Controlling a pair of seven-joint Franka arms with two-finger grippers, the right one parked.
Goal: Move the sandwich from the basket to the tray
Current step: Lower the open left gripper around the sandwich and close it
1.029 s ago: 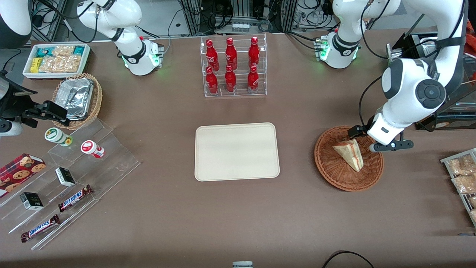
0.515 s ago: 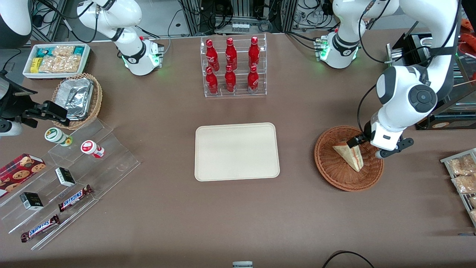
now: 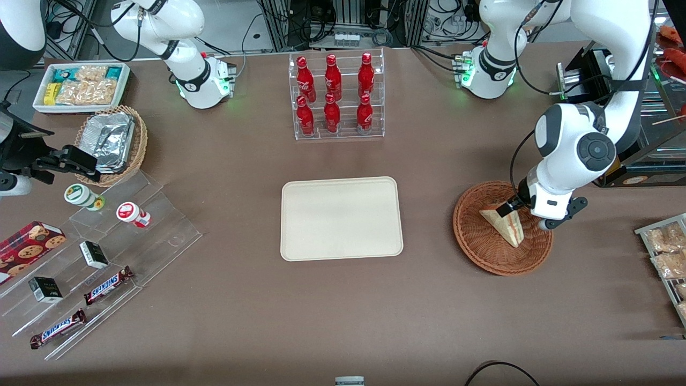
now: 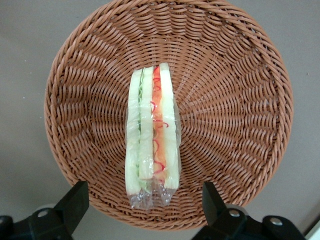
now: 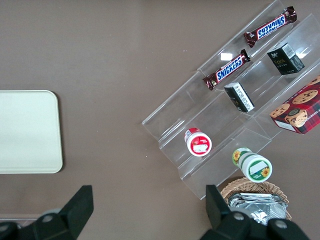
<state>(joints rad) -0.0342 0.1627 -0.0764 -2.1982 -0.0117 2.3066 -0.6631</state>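
The sandwich, a plastic-wrapped wedge of pale bread with red and green filling, lies in the round reddish-brown wicker basket toward the working arm's end of the table. My gripper hangs just above the basket, over the sandwich's wide end. The wrist view shows the sandwich lying lengthwise in the basket. My gripper is open, with both black fingers still above the wrapped end and clear of it. The cream tray sits bare at the table's middle.
A clear rack of red bottles stands farther from the front camera than the tray. Snack packets lie at the working arm's table edge. Toward the parked arm's end are a stepped acrylic display, a tan foil basket and a white snack box.
My wrist has come down lower over the basket. The gripper is still above the sandwich's wide end; the sandwich has not moved.
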